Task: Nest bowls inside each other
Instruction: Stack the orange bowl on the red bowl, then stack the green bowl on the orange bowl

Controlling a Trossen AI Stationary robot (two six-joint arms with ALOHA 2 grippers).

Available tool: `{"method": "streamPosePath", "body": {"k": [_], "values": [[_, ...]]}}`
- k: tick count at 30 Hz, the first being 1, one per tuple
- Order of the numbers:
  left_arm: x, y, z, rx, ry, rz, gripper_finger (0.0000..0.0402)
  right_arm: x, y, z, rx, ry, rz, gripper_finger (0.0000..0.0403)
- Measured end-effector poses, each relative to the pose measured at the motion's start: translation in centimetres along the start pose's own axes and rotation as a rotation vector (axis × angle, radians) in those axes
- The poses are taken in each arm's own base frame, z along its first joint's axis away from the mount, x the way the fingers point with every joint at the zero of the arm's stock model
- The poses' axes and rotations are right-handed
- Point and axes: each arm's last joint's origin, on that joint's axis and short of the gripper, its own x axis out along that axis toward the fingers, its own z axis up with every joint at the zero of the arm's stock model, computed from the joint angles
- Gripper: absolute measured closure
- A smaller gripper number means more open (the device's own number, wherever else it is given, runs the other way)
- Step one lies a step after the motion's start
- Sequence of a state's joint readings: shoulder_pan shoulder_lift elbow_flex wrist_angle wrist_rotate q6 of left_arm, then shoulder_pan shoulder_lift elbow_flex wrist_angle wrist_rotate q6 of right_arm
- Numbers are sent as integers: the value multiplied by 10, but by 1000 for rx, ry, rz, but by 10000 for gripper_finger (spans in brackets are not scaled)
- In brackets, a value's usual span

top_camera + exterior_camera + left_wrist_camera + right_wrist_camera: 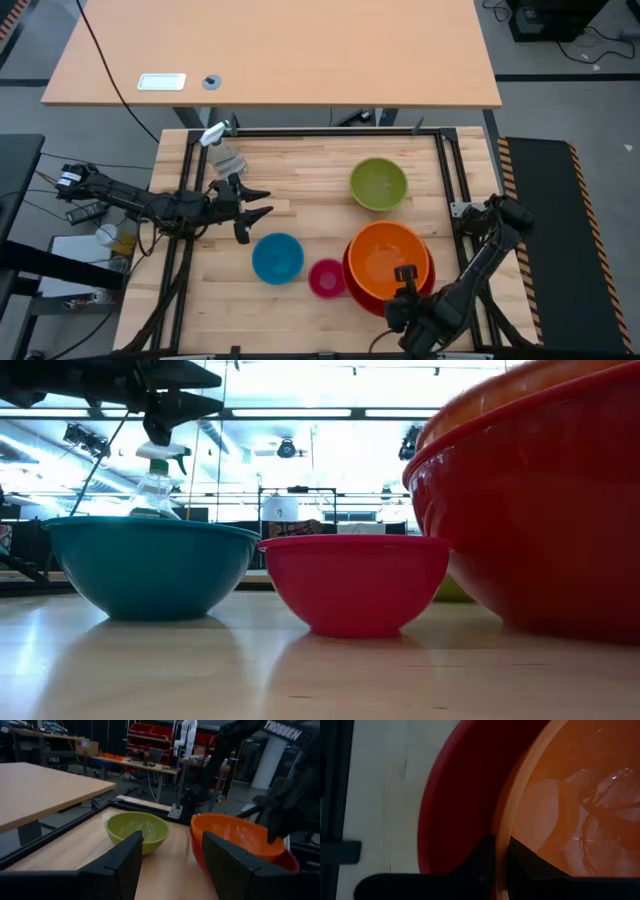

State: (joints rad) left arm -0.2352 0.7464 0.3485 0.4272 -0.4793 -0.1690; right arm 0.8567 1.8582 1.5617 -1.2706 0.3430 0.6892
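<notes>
The right gripper (pixel 500 851) is clamped on the near rim of the orange bowl (pixel 387 256), which sits nested in the red bowl (pixel 465 795). The left gripper (pixel 258 203) hovers with fingers apart, the blue bowl (pixel 277 257) just beside it.

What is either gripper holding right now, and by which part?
The right gripper is shut on the orange bowl, pinching its rim at the near edge; that bowl sits inside the red bowl. The left gripper is open, holding nothing.
</notes>
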Motion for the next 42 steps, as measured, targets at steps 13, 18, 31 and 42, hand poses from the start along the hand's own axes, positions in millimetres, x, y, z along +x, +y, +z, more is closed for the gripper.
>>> {"method": "streamPosePath", "body": {"k": [13,18,31,42], "values": [[0,-2,1,21,-1,-60,194,23,-15,10,78,94,94,289],[0,-2,1,22,0,-60,194,5,-29,19,139,196,180,252],[0,-1,-2,35,27,-59,194,-11,-110,10,143,74,-301,243],[0,-1,-3,39,36,-56,194,5,-209,-56,282,159,-154,242]]}}
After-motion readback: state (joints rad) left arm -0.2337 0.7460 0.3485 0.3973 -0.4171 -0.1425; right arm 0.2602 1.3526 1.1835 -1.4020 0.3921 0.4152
